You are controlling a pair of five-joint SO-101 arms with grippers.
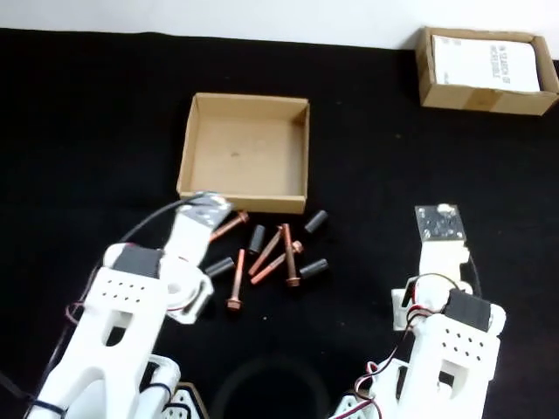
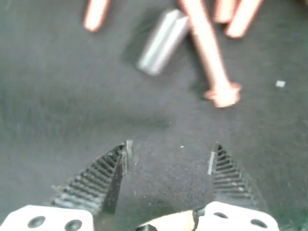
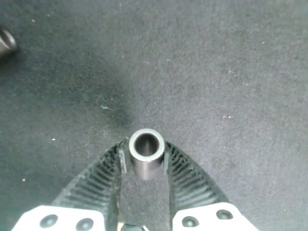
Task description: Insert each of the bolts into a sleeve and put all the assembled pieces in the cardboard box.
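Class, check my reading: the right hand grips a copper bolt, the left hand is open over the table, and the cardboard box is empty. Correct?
No. The right hand grips a grey sleeve, not a copper bolt; the right wrist view shows its hollow end. The left hand is open over the table, and the cardboard box is empty.

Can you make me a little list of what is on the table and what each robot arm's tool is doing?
left tool: open, holding nothing, over the black table close to the bolts
right tool: shut on a sleeve, hollow end facing the wrist camera
bolts: copper-coloured, lying loose in a heap in front of the cardboard box
loose sleeves: four dark ones around the bolts
cardboard box: open, no pieces in it yet
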